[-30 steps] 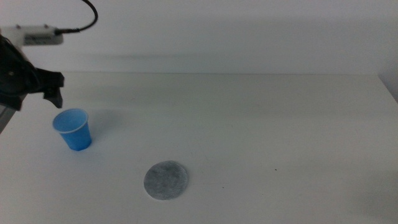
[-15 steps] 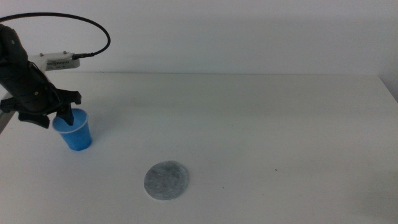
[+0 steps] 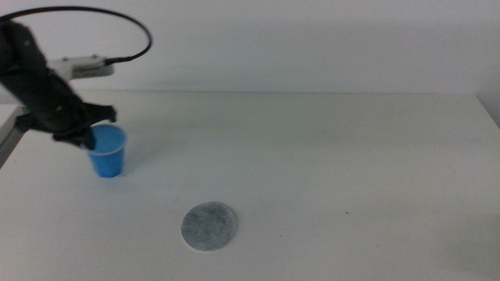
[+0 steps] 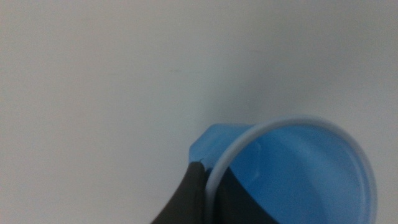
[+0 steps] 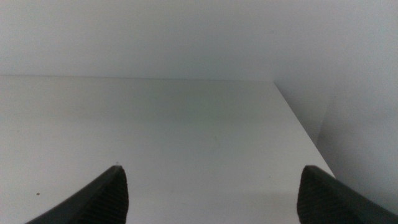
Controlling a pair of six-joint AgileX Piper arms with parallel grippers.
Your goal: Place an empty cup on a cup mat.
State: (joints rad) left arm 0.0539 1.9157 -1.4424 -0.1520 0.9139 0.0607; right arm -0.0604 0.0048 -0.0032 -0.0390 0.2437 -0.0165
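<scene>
- Middle view is showing a white table (image 3: 328,156) stretching across nearly the whole picture, with a pale wall running behind it.
- Coming in from the left side, the left arm (image 3: 35,82) is reaching over the table's left part, a black cable (image 3: 117,19) arching above it.
- Lying flat on the table toward the near edge, the cup mat (image 3: 208,226) is showing as a speckled grey disc, bare on top, well apart from the cup and to its right and nearer the camera.
- Sitting upright at the left part of the table, the cup (image 3: 108,151) is showing its blue inside, which is holding nothing; whether its base is touching the table cannot be told.
- Working at the cup's left rim, the left gripper (image 3: 88,138) is pinching the wall: in the left wrist view one dark jaw is lying inside the cup (image 4: 298,168) and the other outside, closed down onto the thin pale rim between them.
- Waiting out of the middle view, the right gripper (image 5: 211,193) is facing the bare table's far right corner from a distance, jaws spread wide apart and holding nothing.
</scene>
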